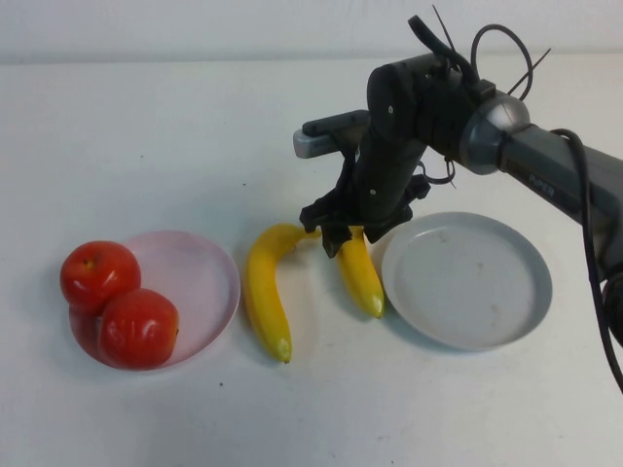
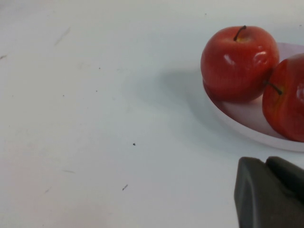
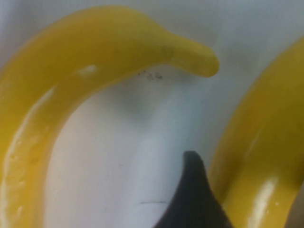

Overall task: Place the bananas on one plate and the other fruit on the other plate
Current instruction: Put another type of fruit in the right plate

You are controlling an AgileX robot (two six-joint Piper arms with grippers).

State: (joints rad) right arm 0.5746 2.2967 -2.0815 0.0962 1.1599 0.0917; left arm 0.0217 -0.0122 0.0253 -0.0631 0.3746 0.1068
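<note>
One right gripper [image 1: 343, 236] straddles a banana [image 1: 360, 272], fingers spread; left gripper [image 2: 268, 192] (parked) pressed together.

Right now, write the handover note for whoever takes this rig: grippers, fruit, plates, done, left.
Left gripper: shut, empty, parked raised beside the pink plate.
Right gripper: open, down over the top end of the shorter banana, not gripping yet.
Longer banana: on the table between the plates.
Done: both apples on the pink plate.
Left: both bananas onto the grey plate, which holds nothing.
</note>
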